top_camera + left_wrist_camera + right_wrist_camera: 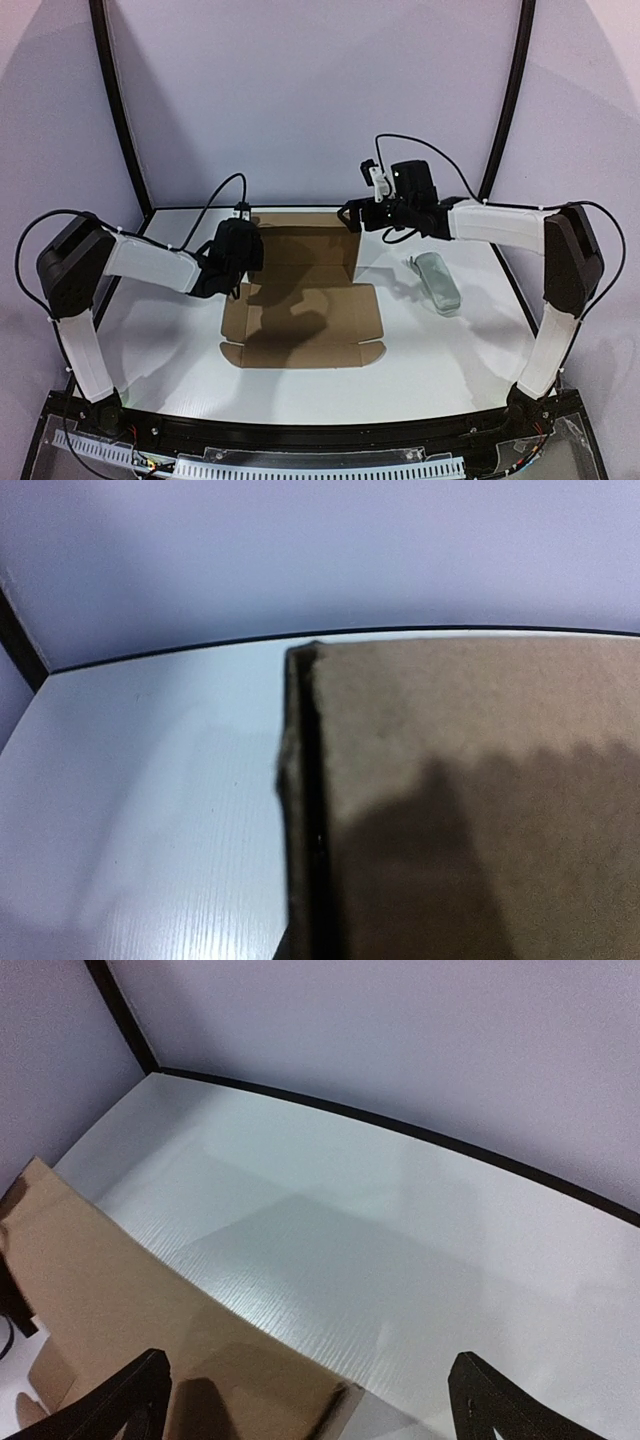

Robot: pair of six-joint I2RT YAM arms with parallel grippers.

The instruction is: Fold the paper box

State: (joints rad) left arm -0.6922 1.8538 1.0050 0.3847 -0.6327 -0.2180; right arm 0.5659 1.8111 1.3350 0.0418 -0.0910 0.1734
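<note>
The paper box (305,300) is a brown cardboard box, partly folded up in the middle of the table, its back part standing and its lid lying open toward the front, with flaps at its sides. My left gripper (242,252) sits at the box's far left edge. The left wrist view shows only that cardboard edge (300,780) very close, with no fingers in sight. My right gripper (352,215) hovers over the box's far right corner. In the right wrist view this gripper (315,1400) is open wide, with a corner of the cardboard (130,1300) below and between the fingers (140,1395), which are not touching it.
A small pale grey-green oblong case (437,283) lies on the white table (170,340) to the right of the box. Purple walls with black frame posts (120,110) close the back and sides.
</note>
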